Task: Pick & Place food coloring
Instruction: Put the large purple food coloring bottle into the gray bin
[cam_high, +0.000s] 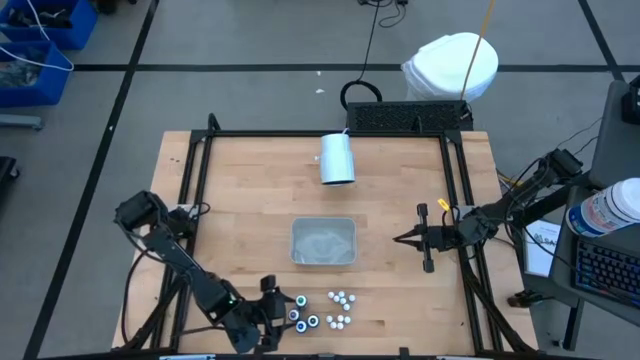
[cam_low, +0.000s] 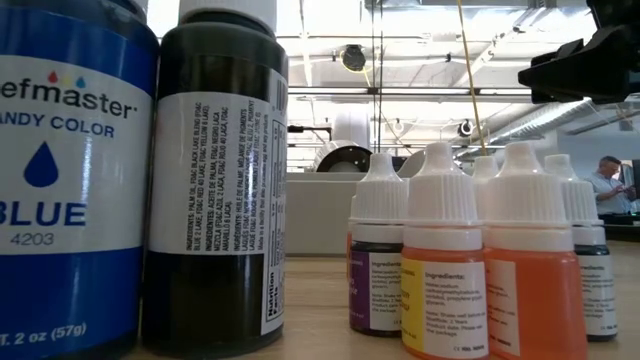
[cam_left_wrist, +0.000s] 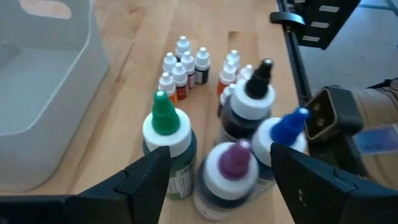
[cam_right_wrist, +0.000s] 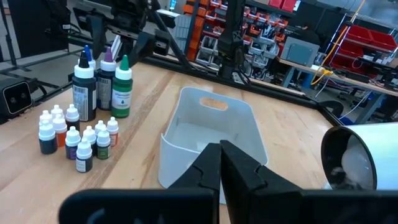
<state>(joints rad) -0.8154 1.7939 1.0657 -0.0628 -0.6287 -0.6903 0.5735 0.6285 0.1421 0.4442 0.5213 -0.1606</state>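
The food coloring stands upright on the wooden table near its near edge. Several wider bottles (cam_left_wrist: 233, 171) with green, purple, black and blue tips form one group, and several small white-capped bottles (cam_left_wrist: 183, 65) form another toward the table's right (cam_high: 340, 310). My left gripper (cam_left_wrist: 221, 152) is open and slants down at the wider bottles (cam_high: 303, 312) from the table's left. Its fingers stand on either side of the purple-tipped bottle, with the green-tipped one (cam_left_wrist: 166, 134) just beyond one fingertip. My right gripper (cam_high: 400, 239) waits shut above the table's right side.
A white bin (cam_high: 323, 242) with a handle slot sits at the table's middle, just beyond the bottles. A white cup (cam_high: 337, 158) lies on its side near the far edge. Black frame rails (cam_high: 455, 200) run along the table's sides.
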